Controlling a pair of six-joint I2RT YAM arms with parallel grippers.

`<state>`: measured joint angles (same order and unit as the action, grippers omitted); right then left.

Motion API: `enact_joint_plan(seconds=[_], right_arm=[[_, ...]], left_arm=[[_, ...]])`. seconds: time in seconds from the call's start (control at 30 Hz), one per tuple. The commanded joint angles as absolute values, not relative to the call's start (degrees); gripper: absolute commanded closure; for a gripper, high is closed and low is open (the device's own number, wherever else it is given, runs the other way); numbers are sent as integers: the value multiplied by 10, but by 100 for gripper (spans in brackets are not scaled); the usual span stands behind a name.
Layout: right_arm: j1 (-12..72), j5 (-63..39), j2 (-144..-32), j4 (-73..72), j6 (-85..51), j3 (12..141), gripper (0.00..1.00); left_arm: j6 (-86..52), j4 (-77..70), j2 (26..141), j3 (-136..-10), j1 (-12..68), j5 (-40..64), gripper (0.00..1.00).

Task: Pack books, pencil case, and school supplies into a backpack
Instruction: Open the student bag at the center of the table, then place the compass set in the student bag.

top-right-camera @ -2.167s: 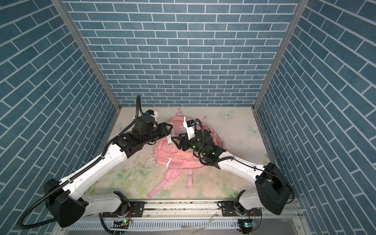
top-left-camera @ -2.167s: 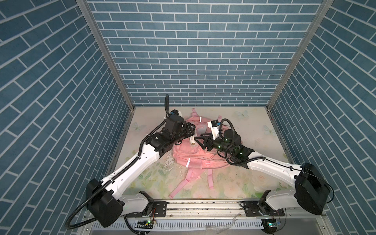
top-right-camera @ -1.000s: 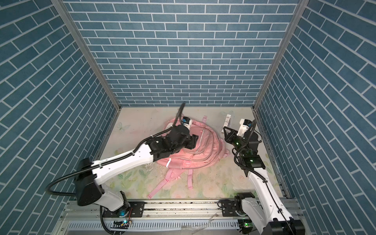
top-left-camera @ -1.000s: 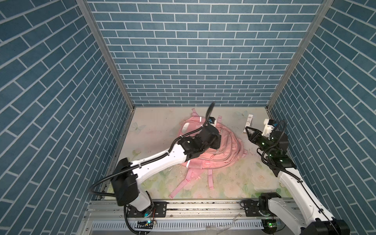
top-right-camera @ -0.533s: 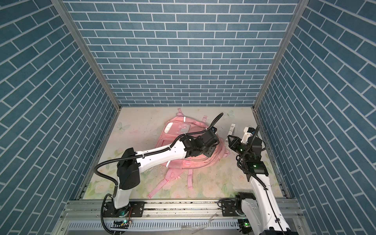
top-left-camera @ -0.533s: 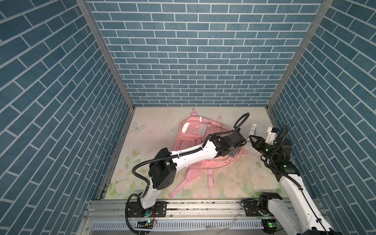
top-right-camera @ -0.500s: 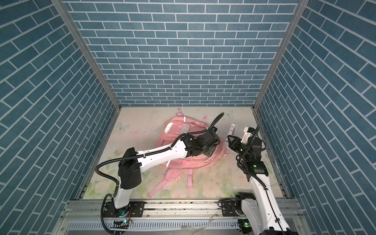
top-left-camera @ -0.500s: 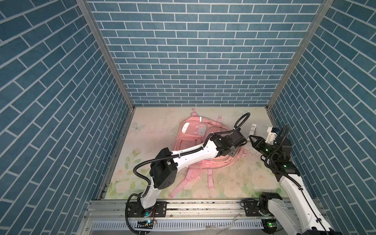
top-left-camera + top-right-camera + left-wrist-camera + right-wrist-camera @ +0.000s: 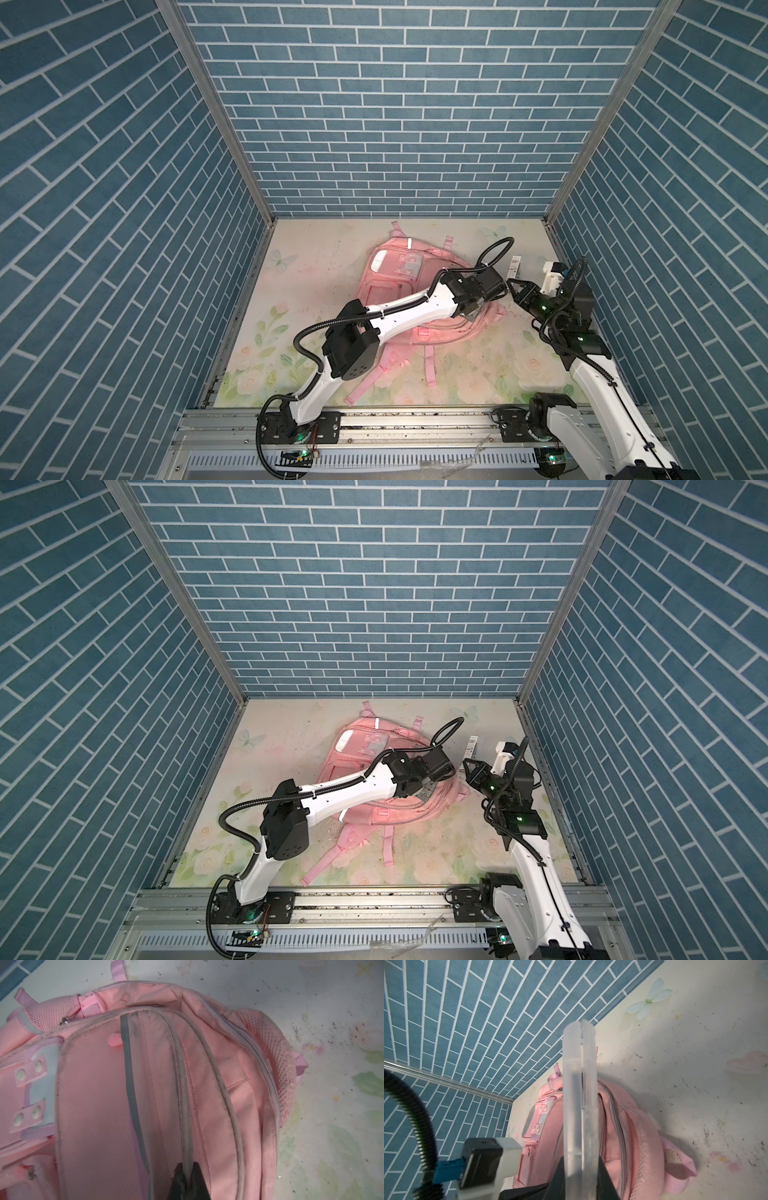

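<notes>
The pale pink backpack [image 9: 390,286] lies flat on the floral mat [image 9: 316,257] inside blue-brick walls, its straps trailing toward the front rail. To the backpack's left, bare mat runs wide to the wall. To its right, only a narrow strip separates it from the wall, and the right arm fills it. The left arm reaches across the backpack to its right edge.

In both top views the left gripper [image 9: 471,314] is tucked under its own wrist. The left wrist view shows its black fingertips [image 9: 180,1176] pinched together on a grey piped seam of the backpack. The right gripper [image 9: 513,286], just beside the backpack's right edge, is clamped on a frosted plastic pencil case [image 9: 514,267]. In a top view the case shows a barcode label on its flat face [image 9: 471,746]; the right wrist view sees it edge-on [image 9: 580,1095], two halves meeting.
</notes>
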<state>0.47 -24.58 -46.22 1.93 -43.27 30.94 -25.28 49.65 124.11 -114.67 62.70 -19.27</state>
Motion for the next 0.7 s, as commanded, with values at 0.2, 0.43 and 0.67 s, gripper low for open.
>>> enact_joint_plan(seconds=[0.2,0.43,0.67], right_arm=[[17,-307,-468,-74,-531,261,94],[172,-219,-538,-167,-631,261,93],[264,-144,-612,-245,-719,262,93]], left_arm=[[-336,251,1015,-910,577,-145,100],[-413,45,898,-693,542,-90,100],[-438,-28,879,-640,543,-72,100]])
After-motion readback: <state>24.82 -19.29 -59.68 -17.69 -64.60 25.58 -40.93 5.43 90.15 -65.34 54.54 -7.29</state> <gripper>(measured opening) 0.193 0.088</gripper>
